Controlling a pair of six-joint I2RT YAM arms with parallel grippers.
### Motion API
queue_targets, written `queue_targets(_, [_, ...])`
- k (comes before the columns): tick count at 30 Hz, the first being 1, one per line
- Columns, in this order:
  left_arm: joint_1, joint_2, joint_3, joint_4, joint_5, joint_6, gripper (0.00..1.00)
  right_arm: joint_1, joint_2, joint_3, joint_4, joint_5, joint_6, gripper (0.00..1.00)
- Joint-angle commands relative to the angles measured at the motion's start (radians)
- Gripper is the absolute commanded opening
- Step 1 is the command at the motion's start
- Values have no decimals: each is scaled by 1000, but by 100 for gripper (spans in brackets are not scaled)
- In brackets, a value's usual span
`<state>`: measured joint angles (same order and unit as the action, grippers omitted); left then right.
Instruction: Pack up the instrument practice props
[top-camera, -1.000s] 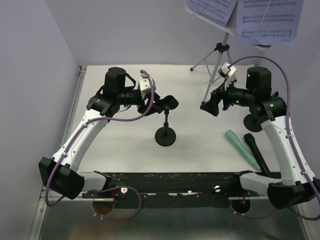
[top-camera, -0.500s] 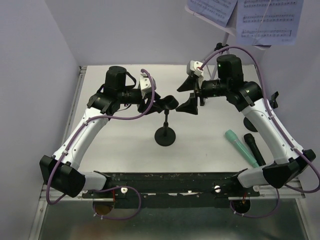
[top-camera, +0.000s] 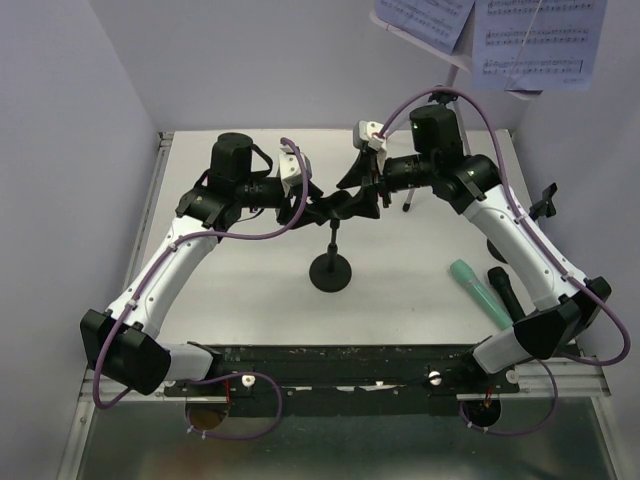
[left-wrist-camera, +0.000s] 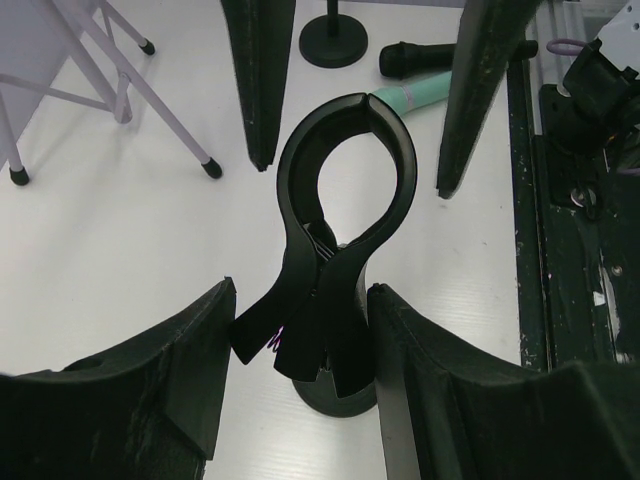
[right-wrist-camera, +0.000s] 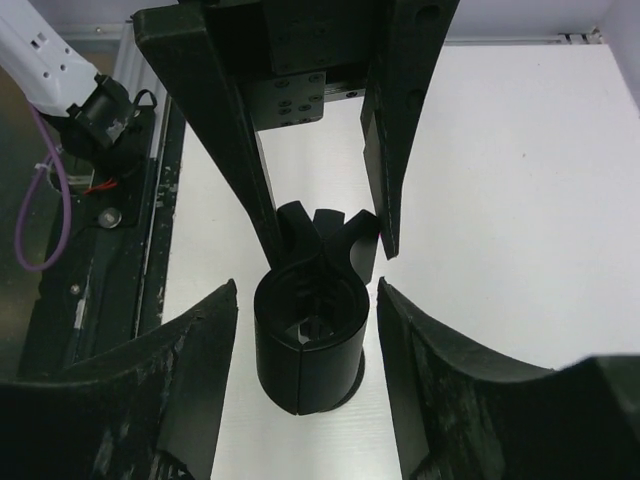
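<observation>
A short black round-based pole (top-camera: 331, 272) stands mid-table, its ring clip (top-camera: 342, 205) on top. My left gripper (top-camera: 318, 207) comes from the left and is shut on the clip's splayed handles (left-wrist-camera: 310, 330); both its fingers touch them. From the right, my right gripper (top-camera: 358, 200) straddles the clip's ring (right-wrist-camera: 310, 345), open, with a thin gap on each side. A mint-green microphone (top-camera: 478, 288) and a black microphone (top-camera: 505, 293) lie side by side at the right. The silver tripod (top-camera: 437, 100) stands at the far right, carrying sheet-music pages (top-camera: 535, 40).
A second round black base (left-wrist-camera: 334, 45) stands beyond the microphones in the left wrist view. The tripod's legs (left-wrist-camera: 110, 70) spread over the far table. A black rail (top-camera: 340, 362) runs along the near edge, and pale walls close the left and back.
My right arm has swung left from the tripod's leg to the pole's clip, and its jaws have narrowed around the ring. The left gripper closed slightly on the handles.
</observation>
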<state>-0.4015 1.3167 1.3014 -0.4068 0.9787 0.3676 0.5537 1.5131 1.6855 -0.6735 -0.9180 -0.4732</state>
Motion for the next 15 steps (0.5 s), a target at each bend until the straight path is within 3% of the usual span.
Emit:
queue_targets(1, [-3, 4, -30, -7, 15, -7, 0, 5, 2, -15, 28, -22, -13, 59])
queue_targets(5, [-3, 7, -51, -3, 14, -1, 0, 6, 10, -32, 26, -21, -24, 37])
queue_targets(10, [-3, 12, -85, 0, 9, 4, 0, 5, 13, -76, 15, 2, -51, 24])
queue_targets(15, [-3, 18, -145, 17, -2, 21, 0, 5, 18, -145, 0, 53, -77, 21])
